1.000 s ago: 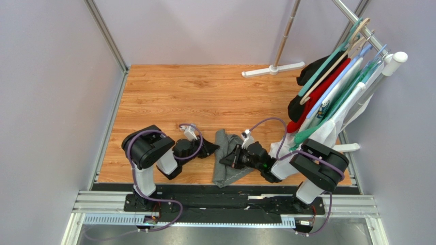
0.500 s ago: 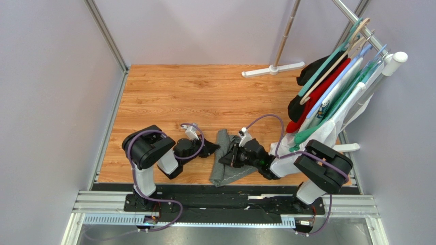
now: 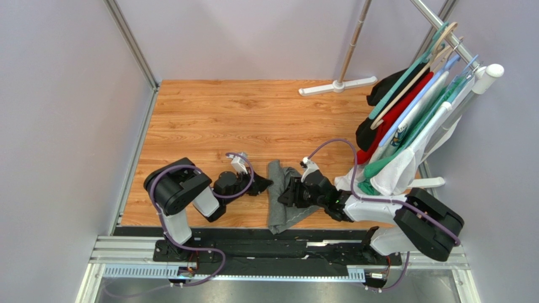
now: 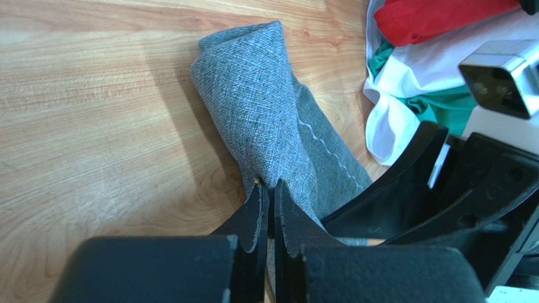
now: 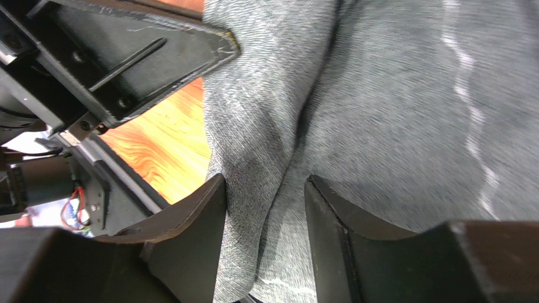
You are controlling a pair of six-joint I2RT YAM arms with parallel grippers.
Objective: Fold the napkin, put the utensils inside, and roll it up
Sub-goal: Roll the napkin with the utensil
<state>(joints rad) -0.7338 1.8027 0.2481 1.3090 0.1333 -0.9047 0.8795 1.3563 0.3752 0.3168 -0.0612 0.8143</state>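
The napkin point(image 3: 280, 201) is a dark grey cloth, folded into a long bundle near the table's front edge between my two arms. In the left wrist view the napkin point(image 4: 262, 107) shows a pale stitched line, and my left gripper point(image 4: 269, 188) is shut with its tips pinching the near end of the fold. My right gripper point(image 5: 266, 189) stands open just over the napkin point(image 5: 392, 95), a raised fold of cloth lying between its fingers point(image 5: 202, 214). From above, the left gripper point(image 3: 266, 185) and right gripper point(image 3: 286, 194) sit close on either side of the bundle. The utensils are hidden.
A rack of garments on hangers point(image 3: 411, 107) stands at the right, with white cloth point(image 4: 405, 82) and a red garment point(image 4: 443, 16) hanging down close to the napkin. A white stand foot point(image 3: 338, 85) rests at the back. The metal rail point(image 3: 278, 249) runs along the front edge.
My right gripper has opened and let go of the napkin, and its arm has swung out to the right. The left gripper has closed on the napkin's fold.
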